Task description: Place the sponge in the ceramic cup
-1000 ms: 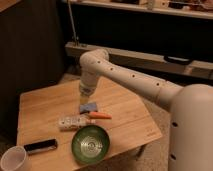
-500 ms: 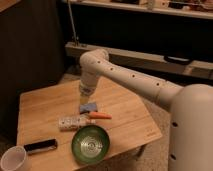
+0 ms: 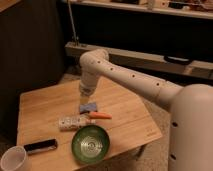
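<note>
The blue sponge (image 3: 88,107) lies flat near the middle of the wooden table (image 3: 45,102). My gripper (image 3: 85,96) hangs at a slight tilt well above the sponge's far edge, at the end of the white arm (image 3: 130,77). The white ceramic cup (image 3: 14,160) stands at the table's front left corner, far from the gripper. An orange carrot (image 3: 101,115) lies just right of and in front of the sponge.
A white patterned bottle (image 3: 72,121) lies in front of the sponge, touching the carrot's end. A green striped bowl (image 3: 90,144) sits at the front edge. A black flat device (image 3: 40,146) lies between cup and bowl. Dark shelving stands behind the table.
</note>
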